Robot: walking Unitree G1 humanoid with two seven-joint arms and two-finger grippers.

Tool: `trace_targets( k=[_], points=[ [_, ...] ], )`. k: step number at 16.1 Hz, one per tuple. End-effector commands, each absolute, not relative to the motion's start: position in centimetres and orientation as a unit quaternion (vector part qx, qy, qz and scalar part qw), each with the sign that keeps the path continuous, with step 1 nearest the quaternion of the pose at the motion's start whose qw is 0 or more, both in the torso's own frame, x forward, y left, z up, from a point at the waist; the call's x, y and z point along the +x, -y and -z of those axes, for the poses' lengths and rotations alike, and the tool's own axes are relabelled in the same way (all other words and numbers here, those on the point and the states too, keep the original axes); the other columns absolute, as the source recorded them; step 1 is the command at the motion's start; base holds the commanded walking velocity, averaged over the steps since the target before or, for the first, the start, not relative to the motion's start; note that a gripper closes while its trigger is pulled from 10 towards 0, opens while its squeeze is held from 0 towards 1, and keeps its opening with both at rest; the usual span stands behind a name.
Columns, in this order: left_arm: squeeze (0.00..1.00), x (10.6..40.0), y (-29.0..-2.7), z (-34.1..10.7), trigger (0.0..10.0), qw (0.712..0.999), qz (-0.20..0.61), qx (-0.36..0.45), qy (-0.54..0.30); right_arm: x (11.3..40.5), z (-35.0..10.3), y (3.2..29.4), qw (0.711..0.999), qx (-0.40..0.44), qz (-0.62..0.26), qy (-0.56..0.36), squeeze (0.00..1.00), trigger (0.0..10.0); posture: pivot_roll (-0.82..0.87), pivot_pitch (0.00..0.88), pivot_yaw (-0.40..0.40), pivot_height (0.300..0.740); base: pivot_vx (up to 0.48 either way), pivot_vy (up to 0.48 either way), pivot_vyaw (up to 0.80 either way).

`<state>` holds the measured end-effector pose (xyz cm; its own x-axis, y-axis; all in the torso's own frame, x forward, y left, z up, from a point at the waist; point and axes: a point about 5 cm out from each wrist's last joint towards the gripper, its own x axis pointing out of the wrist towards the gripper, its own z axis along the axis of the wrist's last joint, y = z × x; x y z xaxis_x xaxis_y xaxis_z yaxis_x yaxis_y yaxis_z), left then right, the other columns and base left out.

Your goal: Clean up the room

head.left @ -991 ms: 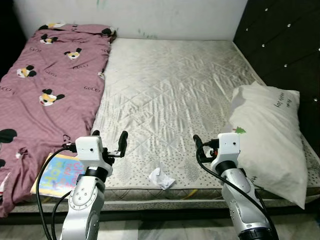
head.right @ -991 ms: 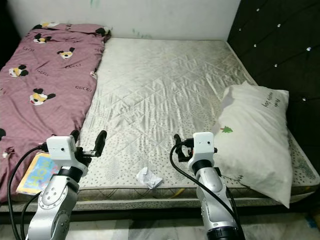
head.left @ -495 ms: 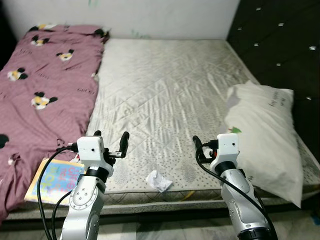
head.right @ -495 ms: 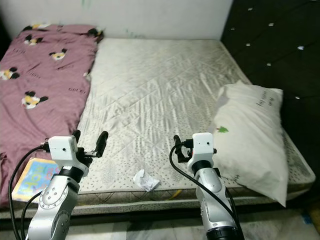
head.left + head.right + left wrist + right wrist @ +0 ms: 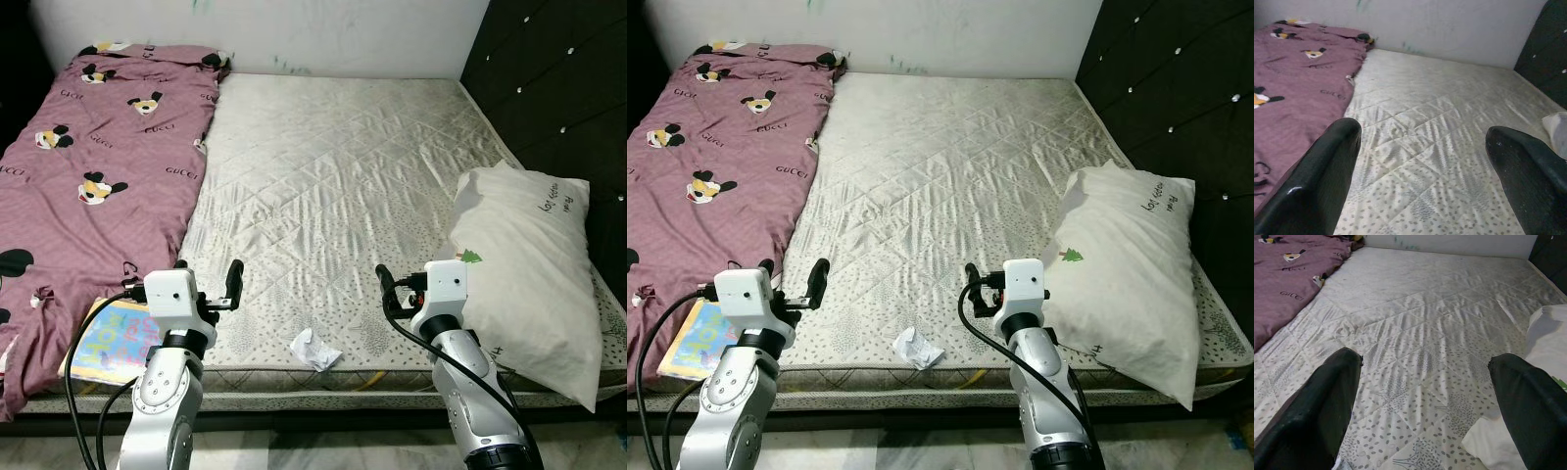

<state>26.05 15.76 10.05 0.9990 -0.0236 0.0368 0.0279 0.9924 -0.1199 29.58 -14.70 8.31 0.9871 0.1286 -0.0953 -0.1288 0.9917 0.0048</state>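
Camera swung back since a sec ago, things stayed put. Crumpled paper (image 5: 315, 350) sits low center on mattress (image 5: 333, 176) edge, btwn left end effector (image 5: 209, 281) and right end effector (image 5: 970, 284), both wide open, empty. Imo drop the right one straight over it, pinch the bulk.

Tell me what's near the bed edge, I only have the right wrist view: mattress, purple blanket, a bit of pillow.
Observer: A crumpled white paper lies on the mattress near its front edge, between the two arms.
Operator: Anything else to tidy?
Observer: A colourful book rests at the front left corner, partly on the purple blanket.
Operator: Gripper states?
Observer: Left gripper and right gripper are both open, holding nothing, raised above the front edge.
Operator: Pillow position?
Observer: The pillow lies along the bed's right side, beside the dark headboard.
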Motion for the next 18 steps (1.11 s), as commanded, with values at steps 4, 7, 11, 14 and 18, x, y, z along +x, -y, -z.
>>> trace_targets(
  k=[4,7,11,14,18],
  points=[
    [0.00,24.2,-18.5,-11.0,10.0,0.998,-0.025,0.024,0.053,28.8,-9.8,15.4,0.998,-0.006,-0.068,-0.011,0.00,10.0,0.05,0.134,-0.014,0.740,0.000,0.000,0.00],
    [0.00,22.5,-20.0,-10.5,10.0,0.996,-0.063,0.049,0.043,27.6,-10.5,16.2,0.997,-0.021,-0.070,0.000,0.00,10.0,0.04,0.154,-0.022,0.740,0.000,0.000,0.00],
    [0.00,22.3,-19.8,-10.4,10.0,0.996,-0.066,0.041,0.042,27.4,-10.7,16.5,0.998,-0.018,-0.052,-0.002,0.00,10.0,0.04,0.161,-0.018,0.740,0.000,0.000,0.00],
    [0.00,22.3,-19.7,-10.3,10.0,0.998,-0.050,0.026,0.038,27.3,-10.1,16.8,0.999,-0.009,-0.037,-0.025,0.00,10.0,0.04,0.163,-0.016,0.740,0.000,0.000,-0.77],
    [0.00,22.1,-19.3,-10.1,10.0,0.999,-0.026,0.011,0.039,27.1,-10.0,16.7,0.999,-0.008,-0.030,-0.028,0.00,10.0,0.04,0.149,-0.008,0.740,0.000,0.000,-0.80]
  ],
)
